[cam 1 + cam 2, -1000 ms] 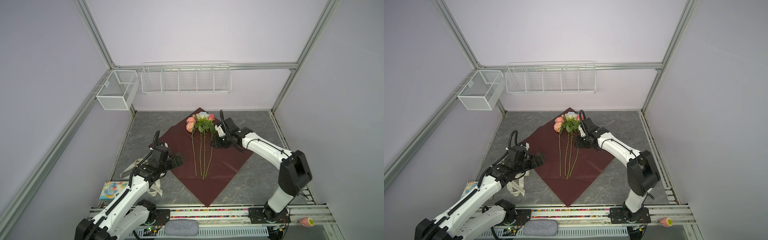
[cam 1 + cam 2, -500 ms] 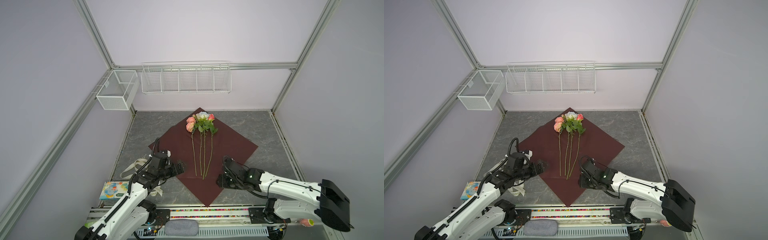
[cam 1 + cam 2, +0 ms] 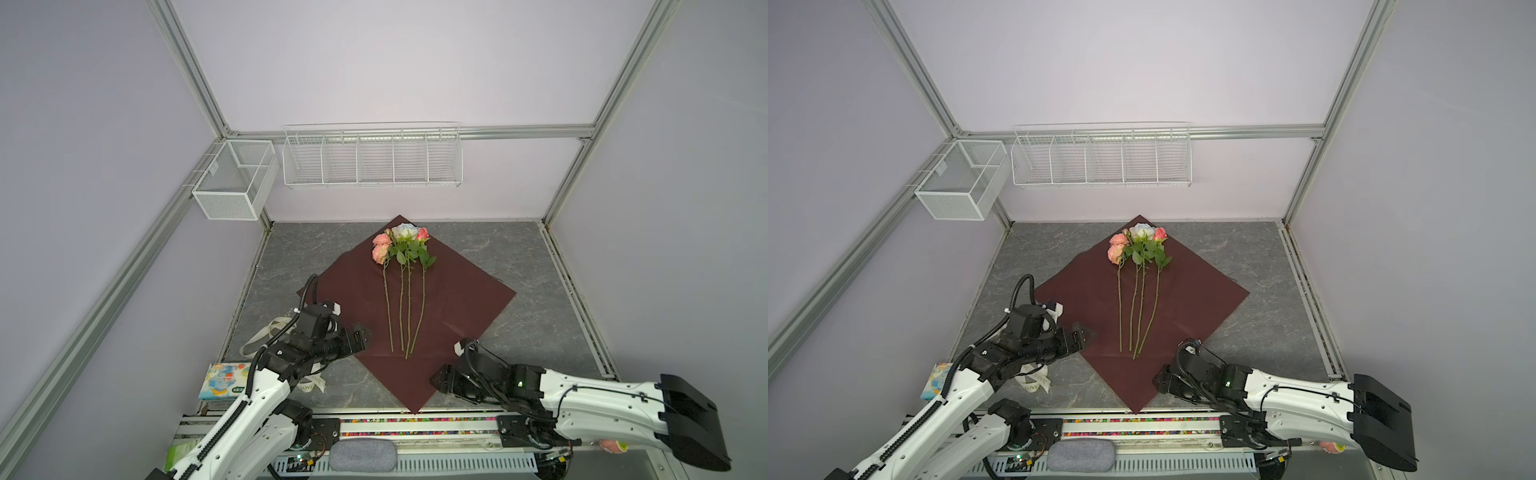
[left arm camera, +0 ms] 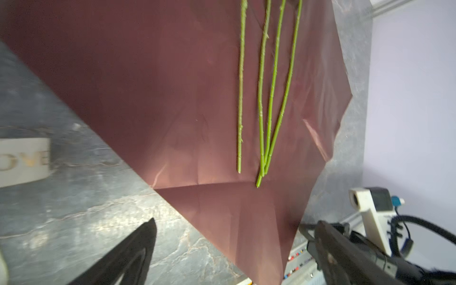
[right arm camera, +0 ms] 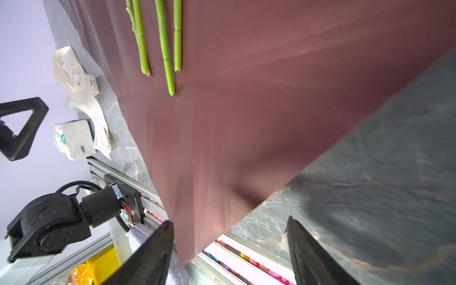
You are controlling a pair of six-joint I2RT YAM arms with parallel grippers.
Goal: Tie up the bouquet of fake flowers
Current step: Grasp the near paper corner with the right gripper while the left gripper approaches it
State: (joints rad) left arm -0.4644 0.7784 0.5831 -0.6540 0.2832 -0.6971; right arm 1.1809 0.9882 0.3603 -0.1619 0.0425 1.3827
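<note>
Green-stemmed bouquet point(image 3: 405, 253) runs front-back, blooms point(image 3: 402, 232) rearward; left jaws, right jaws spread.

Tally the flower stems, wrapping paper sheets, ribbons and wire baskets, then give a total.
flower stems: 4
wrapping paper sheets: 1
ribbons: 1
wire baskets: 2
Total: 8

Walled in lilac panels point(image 3: 395, 62) on aluminium posts point(image 3: 192, 64). Floored in grey marble point(image 3: 532, 257). Hung with basket point(image 3: 232, 183) and rack point(image 3: 372, 158).
</note>
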